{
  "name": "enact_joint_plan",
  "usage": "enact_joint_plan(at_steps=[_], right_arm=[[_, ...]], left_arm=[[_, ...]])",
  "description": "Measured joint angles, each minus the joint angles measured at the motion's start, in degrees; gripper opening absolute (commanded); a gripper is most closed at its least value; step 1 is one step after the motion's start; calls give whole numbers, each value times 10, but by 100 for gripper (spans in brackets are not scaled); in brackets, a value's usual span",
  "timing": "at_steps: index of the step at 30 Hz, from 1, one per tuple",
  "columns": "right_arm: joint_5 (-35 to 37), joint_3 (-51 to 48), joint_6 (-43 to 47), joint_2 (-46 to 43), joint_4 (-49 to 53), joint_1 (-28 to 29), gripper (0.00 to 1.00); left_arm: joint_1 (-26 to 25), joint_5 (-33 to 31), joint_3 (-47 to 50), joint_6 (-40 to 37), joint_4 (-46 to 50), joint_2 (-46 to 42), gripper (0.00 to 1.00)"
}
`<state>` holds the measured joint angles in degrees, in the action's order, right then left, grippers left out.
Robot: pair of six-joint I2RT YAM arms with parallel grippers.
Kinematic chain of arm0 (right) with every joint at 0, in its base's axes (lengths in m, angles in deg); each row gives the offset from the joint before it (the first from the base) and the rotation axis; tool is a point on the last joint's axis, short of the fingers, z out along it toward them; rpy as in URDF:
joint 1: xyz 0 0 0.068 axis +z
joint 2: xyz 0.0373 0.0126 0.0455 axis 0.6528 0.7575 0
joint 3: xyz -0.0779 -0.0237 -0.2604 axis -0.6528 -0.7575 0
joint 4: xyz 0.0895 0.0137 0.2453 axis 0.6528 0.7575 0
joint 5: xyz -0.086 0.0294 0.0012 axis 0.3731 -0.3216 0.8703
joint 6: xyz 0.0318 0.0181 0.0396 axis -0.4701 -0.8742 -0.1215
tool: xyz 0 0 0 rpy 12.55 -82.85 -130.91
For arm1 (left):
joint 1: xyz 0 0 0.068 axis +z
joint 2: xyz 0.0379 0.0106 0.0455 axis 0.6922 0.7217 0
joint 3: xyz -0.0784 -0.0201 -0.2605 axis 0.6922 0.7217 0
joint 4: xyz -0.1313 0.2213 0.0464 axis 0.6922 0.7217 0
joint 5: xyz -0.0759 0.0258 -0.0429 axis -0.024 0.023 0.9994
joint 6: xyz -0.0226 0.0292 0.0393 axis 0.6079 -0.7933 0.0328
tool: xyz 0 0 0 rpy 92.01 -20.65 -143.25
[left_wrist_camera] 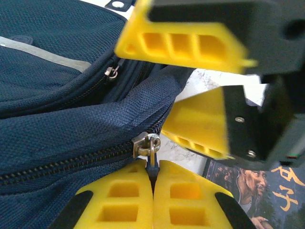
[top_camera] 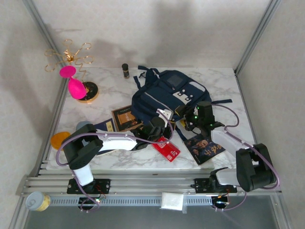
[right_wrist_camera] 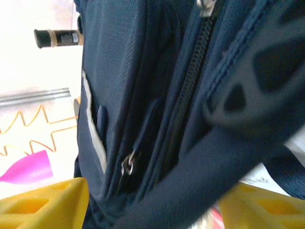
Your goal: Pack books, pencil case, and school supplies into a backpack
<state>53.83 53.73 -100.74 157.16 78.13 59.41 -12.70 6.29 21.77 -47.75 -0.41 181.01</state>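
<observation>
Pinching the zip pull (left_wrist_camera: 151, 145) of the backpack (top_camera: 164, 95) with the left gripper (left_wrist_camera: 153, 167), pressed tight together. Straddling a fold of its fabric with the right gripper (right_wrist_camera: 152, 210), spread wide open. Got the backpack lying mid table (top_camera: 224, 86), portrait book (top_camera: 206, 148) just beside its near edge.

Near edge of backpack (top_camera: 167, 93) is crowded: left gripper (top_camera: 163, 125) and right gripper (top_camera: 187, 118) sit close together there, with little gap between them. Marble in front is taken up by flat red rectangle (top_camera: 167, 149), portrait book (top_camera: 205, 148) and brown book (top_camera: 126, 118). Back left — gold wire stand (top_camera: 71, 57) with pink piece (top_camera: 74, 83), small dark bottle (top_camera: 125, 70). Bare table (top_camera: 224, 81) right of the backpack gives open passage — one strap (top_camera: 221, 101) crosses it.
</observation>
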Motion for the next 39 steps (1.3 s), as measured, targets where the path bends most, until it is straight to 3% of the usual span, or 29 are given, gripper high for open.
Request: enact_joint_plan(at_steps=[4, 7, 10, 17, 21, 26, 29, 35, 39], right_arm=[[4, 19, -11, 43, -22, -1, 27], [2, 30, 8, 48, -13, -11, 10], [-24, 39, 46, 48, 6, -37, 1], [-118, 98, 171, 49, 115, -168, 2], [-151, 143, 218, 67, 159, -210, 8], [-138, 151, 245, 80, 169, -205, 49], [-117, 157, 264, 80, 189, -203, 63], [-70, 118, 270, 15, 220, -183, 82], [-62, 54, 235, -54, 217, -116, 88]], left_arm=[[0, 2, -5, -1, 17, 0, 0], [1, 1, -16, -5, 40, -1, 0], [1, -1, -23, -5, 69, -11, 0], [1, 1, -6, -2, 126, -83, 0], [1, 6, 9, -2, 129, -99, 0], [2, 25, 9, 2, 132, -87, 0], [1, 32, 7, 11, 123, -73, 0], [1, 44, -6, 30, 112, -42, 0], [1, 45, -6, 38, 103, -38, 0]])
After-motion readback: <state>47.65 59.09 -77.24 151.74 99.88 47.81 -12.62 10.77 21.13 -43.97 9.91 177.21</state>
